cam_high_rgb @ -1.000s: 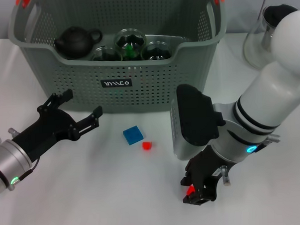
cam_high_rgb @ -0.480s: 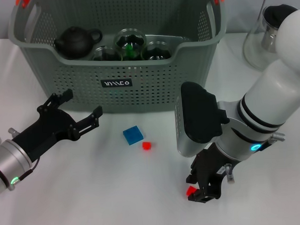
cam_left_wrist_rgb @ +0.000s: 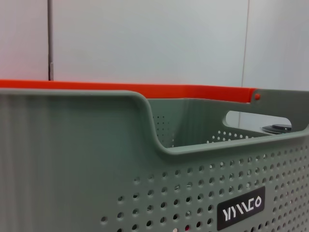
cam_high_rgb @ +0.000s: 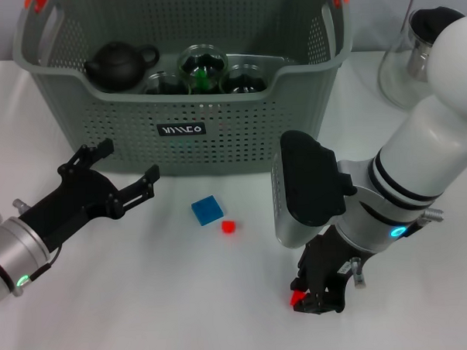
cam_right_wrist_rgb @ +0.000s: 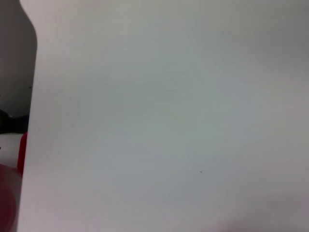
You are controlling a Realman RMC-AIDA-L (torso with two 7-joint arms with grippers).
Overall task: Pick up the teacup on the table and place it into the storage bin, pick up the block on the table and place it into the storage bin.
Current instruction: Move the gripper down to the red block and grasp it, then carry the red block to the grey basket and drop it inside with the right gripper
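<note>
Nearest the robot, the right pincer (cam_high_rgb: pixel 316 297) is pointing down at the white tabletop (cam_high_rgb: pixel 146 303), with a small red block (cam_high_rgb: pixel 298 298) showing at its fingertips. Whether the fingers are clamping that block or merely standing beside it, I cannot tell; the right wrist view is showing little beyond bare tabletop and a sliver of red at one edge.

Farther on, a blue block (cam_high_rgb: pixel 207 210) and a smaller red cube (cam_high_rgb: pixel 229 227) are lying just beside each other on the tabletop, in front of the storage bin (cam_high_rgb: pixel 186 146). To their left, the left pincer (cam_high_rgb: pixel 121 177) is hovering with its fingers spread and gripping nothing, pointed at the bin's front wall, which is filling the left wrist view.

Inside the bin, a dark teapot (cam_high_rgb: pixel 120 64) and several glass teacups (cam_high_rgb: pixel 203 68) are already sitting, so the block step seems to be the one in hand. Next, the right arm probably needs a firm hold, a lift clear of the bin's rim, and a release above the opening.

Beyond, a glass jug (cam_high_rgb: pixel 410 59) is standing to the bin's right.
</note>
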